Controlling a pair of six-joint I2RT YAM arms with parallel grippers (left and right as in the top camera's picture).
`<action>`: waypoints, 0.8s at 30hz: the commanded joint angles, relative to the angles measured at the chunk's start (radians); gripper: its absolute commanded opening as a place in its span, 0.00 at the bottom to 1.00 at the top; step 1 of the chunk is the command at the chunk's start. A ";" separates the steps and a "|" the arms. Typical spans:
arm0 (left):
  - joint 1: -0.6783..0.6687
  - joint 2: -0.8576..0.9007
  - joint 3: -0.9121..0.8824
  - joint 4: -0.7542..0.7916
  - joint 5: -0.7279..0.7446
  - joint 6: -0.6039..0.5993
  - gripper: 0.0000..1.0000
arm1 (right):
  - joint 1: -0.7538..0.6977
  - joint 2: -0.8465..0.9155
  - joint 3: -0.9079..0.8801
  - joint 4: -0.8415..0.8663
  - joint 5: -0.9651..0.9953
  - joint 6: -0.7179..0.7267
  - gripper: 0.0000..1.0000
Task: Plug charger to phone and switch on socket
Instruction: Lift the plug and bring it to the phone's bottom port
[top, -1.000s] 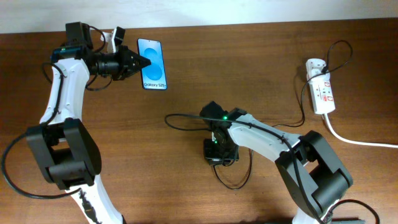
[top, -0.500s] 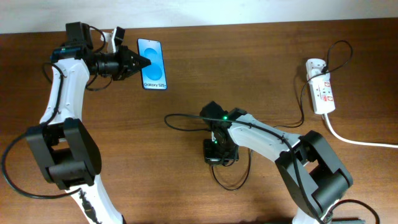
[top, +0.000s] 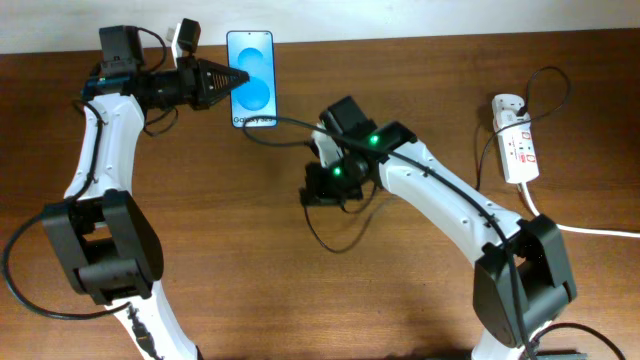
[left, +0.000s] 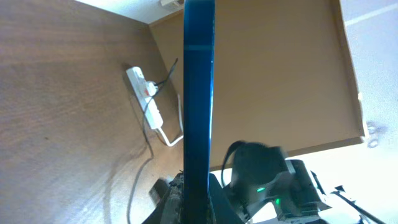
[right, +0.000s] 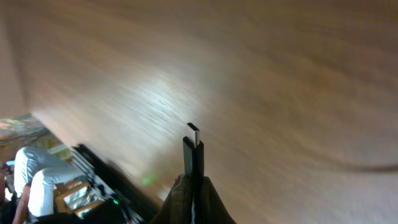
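A: While our left tool (top: 232, 80) grips the phone (top: 258, 60) at the table's (top: 200, 200) far edge, our right tool (top: 322, 186) clamps the charger (right: 193, 149) mid-table.
B: We judge a skewed approach could scrape the phone's edge.

Overhead evenly lit — right wrist blurred, perhaps glare.

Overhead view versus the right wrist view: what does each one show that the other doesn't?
Only the overhead view shows the phone, gripped by the left claw, and the socket near the table's right side. Only the right wrist view shows the charger's small connector tip, poking up out of the right claw. Both show the wooden table, the right claw and the charger, though from overhead you see only its thin black cable.
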 joint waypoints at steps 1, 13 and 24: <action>-0.014 -0.034 0.012 0.003 0.074 -0.105 0.00 | 0.001 -0.036 0.070 0.043 -0.037 -0.029 0.04; -0.019 -0.034 0.012 0.138 0.074 -0.264 0.00 | -0.009 -0.045 0.090 0.329 -0.217 0.062 0.04; -0.019 -0.034 0.012 0.246 0.074 -0.372 0.00 | -0.045 -0.051 0.092 0.458 -0.255 0.149 0.04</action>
